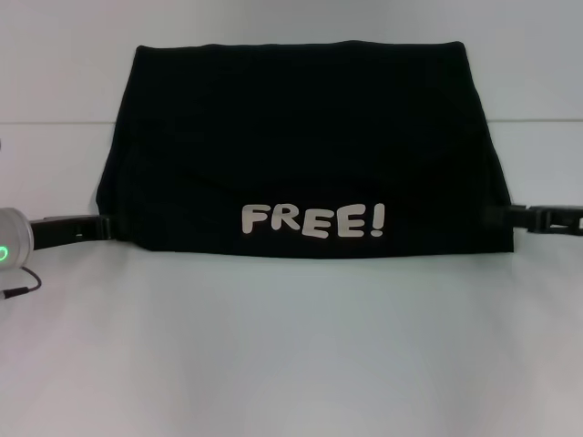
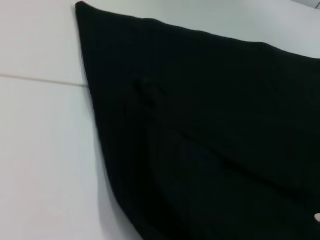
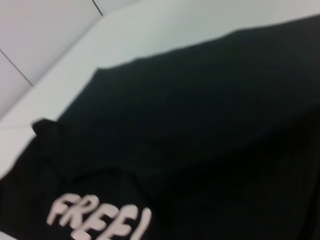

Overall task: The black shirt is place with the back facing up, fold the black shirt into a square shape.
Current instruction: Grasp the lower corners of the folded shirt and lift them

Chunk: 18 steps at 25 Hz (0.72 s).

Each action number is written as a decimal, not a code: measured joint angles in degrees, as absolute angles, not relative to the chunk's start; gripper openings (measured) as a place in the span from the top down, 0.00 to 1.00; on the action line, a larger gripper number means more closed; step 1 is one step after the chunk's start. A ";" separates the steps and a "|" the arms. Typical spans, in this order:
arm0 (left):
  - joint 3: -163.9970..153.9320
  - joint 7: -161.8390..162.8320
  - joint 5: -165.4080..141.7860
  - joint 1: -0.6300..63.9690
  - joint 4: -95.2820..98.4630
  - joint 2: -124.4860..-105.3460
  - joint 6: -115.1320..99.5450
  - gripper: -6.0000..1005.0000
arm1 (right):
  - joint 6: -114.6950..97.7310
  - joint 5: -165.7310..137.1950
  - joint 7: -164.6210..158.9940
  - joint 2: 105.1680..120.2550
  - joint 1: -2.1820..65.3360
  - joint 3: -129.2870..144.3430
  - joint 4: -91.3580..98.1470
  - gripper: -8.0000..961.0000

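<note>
The black shirt [image 1: 301, 146] lies on the white table as a wide folded shape, broader at the near edge than at the far edge. A flap is folded over its near part and shows white "FREE!" lettering [image 1: 312, 221]. My left gripper [image 1: 98, 226] is low at the shirt's near left corner, reaching in from the left. My right gripper [image 1: 512, 217] is at the near right corner. The left wrist view shows the shirt [image 2: 210, 125] as plain black cloth with a far corner. In the right wrist view the shirt [image 3: 200, 120] shows the lettering [image 3: 97, 217].
The white table [image 1: 291, 364] stretches in front of the shirt and on both sides. A seam line [image 1: 55, 124] crosses behind it. A thin cable [image 1: 20, 289] hangs by my left wrist, which shows a green light [image 1: 4, 252].
</note>
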<state>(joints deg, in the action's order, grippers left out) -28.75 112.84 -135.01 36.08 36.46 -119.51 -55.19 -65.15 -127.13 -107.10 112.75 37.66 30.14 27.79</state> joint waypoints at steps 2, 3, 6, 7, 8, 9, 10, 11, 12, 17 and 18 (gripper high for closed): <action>-28.74 112.94 -135.01 36.15 36.77 -119.46 -55.32 1.00 | -62.74 -127.15 -107.77 113.21 37.85 32.49 27.57 0.35; -28.74 112.96 -135.01 36.20 36.82 -119.46 -55.35 1.00 | -61.49 -127.15 -108.06 113.43 37.90 33.52 27.47 0.35; -28.74 112.99 -135.24 36.37 36.85 -119.43 -55.41 1.00 | -58.76 -127.17 -108.32 114.08 37.96 35.11 27.42 0.35; -28.74 113.03 -135.42 36.45 36.85 -119.41 -55.43 1.00 | -58.33 -127.17 -108.32 114.21 37.96 35.30 27.40 0.35; -28.74 113.10 -135.66 36.53 36.85 -119.39 -55.45 1.00 | -57.72 -127.17 -108.30 114.33 37.96 35.52 27.38 0.35; -28.74 113.27 -135.94 36.59 36.85 -119.36 -55.46 1.00 | -57.42 -127.17 -108.27 114.44 37.97 35.66 27.36 0.35; -28.74 113.41 -136.18 36.65 36.85 -119.35 -55.46 1.00 | -57.20 -127.17 -108.23 114.54 37.96 35.77 27.35 0.35; -28.74 113.54 -136.38 36.70 36.85 -119.32 -55.45 1.00 | -57.17 -127.17 -108.19 114.62 37.94 35.81 27.36 0.35; -28.74 113.58 -136.47 36.71 36.85 -119.30 -55.45 1.00 | -57.19 -127.14 -108.16 114.67 37.85 35.78 27.48 0.35; -28.74 113.61 -136.57 36.81 36.83 -119.25 -55.24 1.00 | -57.25 -126.86 -108.47 114.29 37.21 35.37 27.63 0.35; -28.74 113.62 -136.57 36.82 36.83 -119.25 -55.20 1.00 | -57.24 -126.89 -108.61 114.19 37.07 35.36 27.55 0.35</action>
<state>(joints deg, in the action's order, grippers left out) -28.74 113.62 -136.57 36.82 36.83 -119.25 -55.20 -57.24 -126.89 -108.61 114.19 37.07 35.36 27.55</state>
